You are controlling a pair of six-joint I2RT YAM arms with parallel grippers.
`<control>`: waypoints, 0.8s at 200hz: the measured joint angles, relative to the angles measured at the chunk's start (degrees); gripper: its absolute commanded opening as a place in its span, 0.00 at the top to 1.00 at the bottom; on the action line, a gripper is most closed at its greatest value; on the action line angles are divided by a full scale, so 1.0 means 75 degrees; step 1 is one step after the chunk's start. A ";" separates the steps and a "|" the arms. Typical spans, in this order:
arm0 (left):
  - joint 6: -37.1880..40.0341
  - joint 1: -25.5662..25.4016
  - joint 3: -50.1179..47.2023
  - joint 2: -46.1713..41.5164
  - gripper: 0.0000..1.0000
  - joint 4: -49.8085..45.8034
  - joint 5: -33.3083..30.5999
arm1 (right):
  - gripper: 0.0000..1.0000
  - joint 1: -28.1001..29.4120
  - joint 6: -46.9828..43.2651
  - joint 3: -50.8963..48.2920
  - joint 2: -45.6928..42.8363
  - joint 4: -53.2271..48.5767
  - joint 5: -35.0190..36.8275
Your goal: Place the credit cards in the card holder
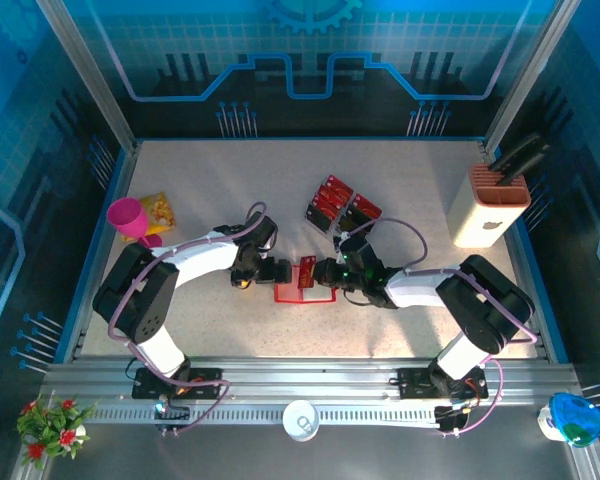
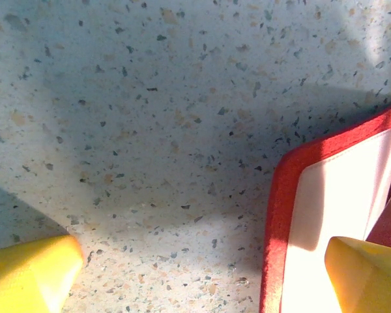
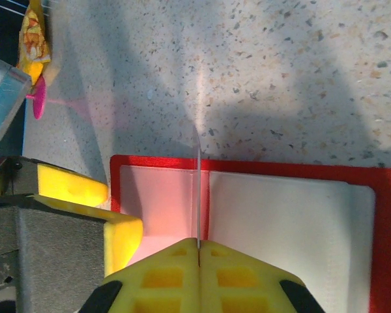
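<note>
The card holder [image 1: 292, 294] lies open and flat on the table, red rim [image 3: 267, 167] around a pale inside. My right gripper [image 3: 199, 246] is shut on a credit card [image 3: 197, 189], which I see edge-on, standing over the holder's middle fold. The same credit card [image 1: 307, 270] shows red between the two grippers from above. My left gripper [image 2: 202, 251] is open at the card holder's [image 2: 279, 215] left edge, one finger [image 2: 368, 274] over the pale inside, the other finger [image 2: 26, 277] out over bare table. More credit cards [image 1: 330, 198] sit in a clear tray.
The clear compartmented tray [image 1: 318, 222] stands just behind the grippers. A pink cup [image 1: 128, 218] and a yellow snack bag [image 1: 160, 208] are at the left. A beige slotted block [image 1: 490, 205] stands at the right rear. Blue walls ring the table.
</note>
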 measured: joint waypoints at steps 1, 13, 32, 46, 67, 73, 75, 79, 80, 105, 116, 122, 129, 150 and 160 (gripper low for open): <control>0.0000 0.0000 0.0000 0.0000 0.01 0.0000 0.0000 | 1.00 0.0000 0.0000 -0.0009 0.0000 0.0009 0.0006; 0.0003 0.0000 0.0000 0.0000 0.01 0.0000 0.0000 | 1.00 0.0000 0.0000 -0.0052 0.0000 0.0020 0.0032; 0.0003 0.0000 0.0003 0.0000 0.01 -0.0006 0.0000 | 1.00 -0.0015 0.0000 -0.0064 0.0000 0.0035 0.0029; 0.0003 0.0000 0.0003 0.0003 0.01 -0.0006 0.0000 | 1.00 -0.0015 0.0000 -0.0064 0.0000 0.0038 0.0029; 0.0003 0.0000 0.0006 0.0015 0.01 -0.0009 0.0000 | 1.00 -0.0015 0.0000 -0.0064 0.0000 0.0038 0.0020; 0.0003 0.0000 0.0012 0.0015 0.01 -0.0009 0.0000 | 1.00 -0.0015 0.0000 -0.0064 0.0006 0.0038 0.0017; 0.0003 0.0000 0.0012 0.0015 0.01 -0.0009 0.0000 | 1.00 -0.0015 0.0000 -0.0064 0.0006 0.0038 0.0015; 0.0003 0.0000 0.0012 0.0015 0.01 -0.0009 0.0000 | 1.00 -0.0015 0.0000 -0.0064 0.0009 0.0038 0.0006; 0.0003 0.0000 0.0012 0.0015 0.01 -0.0012 0.0000 | 1.00 -0.0015 0.0000 -0.0064 0.0015 0.0038 0.0000; 0.0003 0.0000 0.0012 0.0015 0.01 -0.0009 0.0000 | 1.00 -0.0023 -0.0003 -0.0064 0.0047 0.0038 -0.0070; 0.0003 0.0000 0.0012 0.0015 0.01 -0.0009 0.0000 | 1.00 -0.0023 -0.0003 -0.0064 0.0061 0.0047 -0.0122; 0.0003 0.0000 0.0012 0.0015 0.01 -0.0009 0.0000 | 1.00 -0.0023 0.0000 -0.0064 0.0085 0.0061 -0.0149; 0.0003 0.0000 0.0012 0.0015 0.01 -0.0009 0.0000 | 1.00 -0.0035 0.0000 -0.0064 0.0122 0.0093 -0.0189; 0.0003 0.0000 0.0012 0.0015 0.01 -0.0009 0.0000 | 1.00 -0.0038 0.0000 -0.0064 0.0251 0.0184 -0.0335; 0.0003 0.0000 0.0012 0.0015 0.01 -0.0009 0.0000 | 1.00 -0.0038 0.0000 -0.0064 0.0291 0.0219 -0.0385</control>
